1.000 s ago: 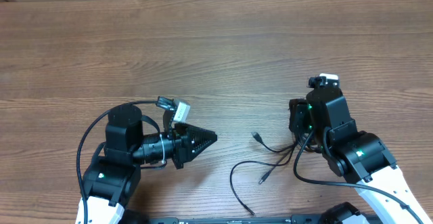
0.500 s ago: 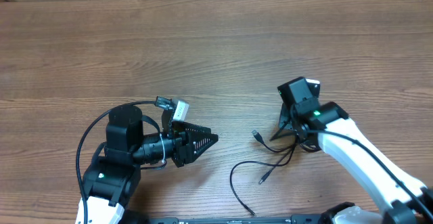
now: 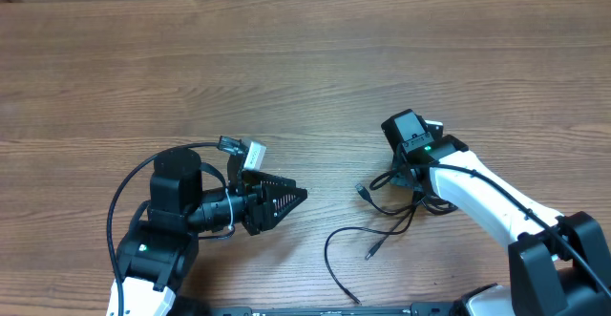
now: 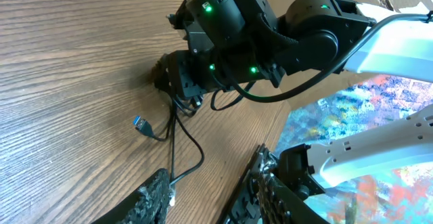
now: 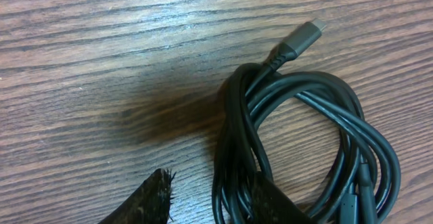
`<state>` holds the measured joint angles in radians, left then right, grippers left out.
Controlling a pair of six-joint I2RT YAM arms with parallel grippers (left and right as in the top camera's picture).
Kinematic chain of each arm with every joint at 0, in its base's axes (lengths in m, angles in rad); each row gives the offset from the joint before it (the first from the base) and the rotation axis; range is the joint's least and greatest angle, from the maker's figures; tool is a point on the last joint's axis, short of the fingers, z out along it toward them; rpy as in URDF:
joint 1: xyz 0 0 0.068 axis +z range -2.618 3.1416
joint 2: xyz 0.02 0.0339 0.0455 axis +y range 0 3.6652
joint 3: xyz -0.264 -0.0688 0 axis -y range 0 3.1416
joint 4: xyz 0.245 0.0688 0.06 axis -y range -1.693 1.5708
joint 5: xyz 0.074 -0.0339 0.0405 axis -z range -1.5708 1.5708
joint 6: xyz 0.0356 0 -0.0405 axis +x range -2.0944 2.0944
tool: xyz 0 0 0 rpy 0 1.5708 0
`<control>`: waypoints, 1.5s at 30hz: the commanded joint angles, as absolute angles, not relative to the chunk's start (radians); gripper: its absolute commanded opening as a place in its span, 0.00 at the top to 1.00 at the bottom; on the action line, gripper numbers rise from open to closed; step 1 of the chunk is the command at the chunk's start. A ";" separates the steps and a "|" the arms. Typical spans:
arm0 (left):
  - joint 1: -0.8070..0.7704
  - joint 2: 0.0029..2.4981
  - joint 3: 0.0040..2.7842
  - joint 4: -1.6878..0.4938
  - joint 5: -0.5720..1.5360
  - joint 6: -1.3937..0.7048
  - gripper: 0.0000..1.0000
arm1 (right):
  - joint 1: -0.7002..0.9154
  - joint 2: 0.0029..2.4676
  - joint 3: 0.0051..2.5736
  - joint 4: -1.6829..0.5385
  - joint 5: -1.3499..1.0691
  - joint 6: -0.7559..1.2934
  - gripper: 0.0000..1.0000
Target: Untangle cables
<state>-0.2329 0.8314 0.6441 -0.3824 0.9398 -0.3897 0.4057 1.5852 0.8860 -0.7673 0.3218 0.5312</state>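
The cables (image 3: 412,204) lie on the wooden desk (image 3: 286,68) toward its near right part, just below the right hand (image 3: 406,175). From above, they are seen as a small knot of thin black cords under that hand. One plug end (image 3: 361,191) is thrown out to the left, and a second end (image 3: 370,254) lies nearer the front edge. A long loose strand (image 3: 329,259) is curved down toward the bottom of the view.

In the right wrist view the cables (image 5: 235,143) are shown wound into a coil of several overlapping loops flat on the desk. One dark plug (image 5: 302,38) with a pale tip sticks out at the upper right. The right hand (image 5: 213,176) is lowered over the near edge of this coil with its fingers (image 5: 152,200) apart. One side of the bundle runs up between them, and bare wood is visible between the left-hand finger and the cords. No pinch on the cords can be made out.

The left hand (image 3: 301,196) is held at the near left of the desk, pointing right toward the cables and well apart from them. In its own wrist view the left hand (image 4: 211,162) is seen with its fingers (image 4: 159,197) spread and nothing between them. Beyond it, the right hand (image 4: 177,82) is seen pressed down close to the desk. The cords (image 4: 172,139) trail from under it toward the camera, and the loose plug (image 4: 140,123) lies to their left.
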 commanded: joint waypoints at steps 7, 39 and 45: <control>-0.226 0.824 0.664 -0.393 0.931 -0.389 0.58 | 0.400 1.588 0.803 -0.670 0.328 0.516 0.59; -0.226 0.824 0.664 -0.393 0.884 -0.390 0.59 | 0.381 1.616 0.759 -0.209 -1.085 0.173 0.52; -0.226 0.825 0.664 -0.397 0.882 -0.390 0.59 | 0.322 1.559 0.825 -0.348 -0.910 0.173 0.39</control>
